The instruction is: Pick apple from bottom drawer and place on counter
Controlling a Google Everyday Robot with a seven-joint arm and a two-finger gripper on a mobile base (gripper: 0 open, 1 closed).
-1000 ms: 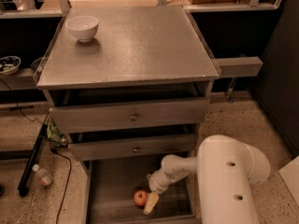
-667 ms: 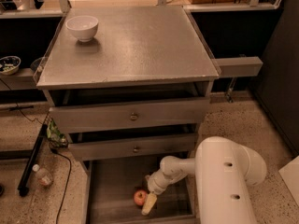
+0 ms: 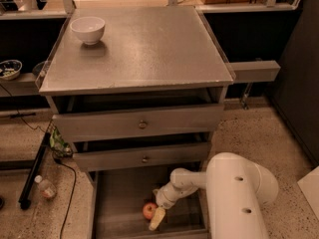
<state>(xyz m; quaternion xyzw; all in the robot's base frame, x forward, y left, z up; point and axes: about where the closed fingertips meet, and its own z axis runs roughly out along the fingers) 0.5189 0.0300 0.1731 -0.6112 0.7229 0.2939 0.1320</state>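
Clearly the biggest thing in view is the counter [image 3: 149, 49], the flat grey speckled top of the drawer cabinet, with a narrow side shelf [image 3: 254, 71] sticking out at its right. Next in bulk, the robot's white arm [image 3: 239, 193] fills the lower right and bends leftward into the cabinet's base. Below the counter two shallower drawers, the upper drawer [image 3: 99, 126] and the middle drawer [image 3: 114, 159], each stand slightly pulled out and show a small round knob. Beneath them the bottom drawer [image 3: 119, 203] is pulled well out, its flat grey floor exposed. A white bowl [image 3: 87, 29] sits upright on the counter's far left corner. Down inside the bottom drawer, the gripper [image 3: 156, 218] hangs at the end of the arm, low over the floor and right of centre; its pale tip lies just beside the apple, seemingly touching its right side. The gripper is wide open, not closed on anything. The apple [image 3: 148, 211], small and red-orange, rests on the drawer floor. On the speckled floor left of the cabinet lies a small bottle [image 3: 46, 187].
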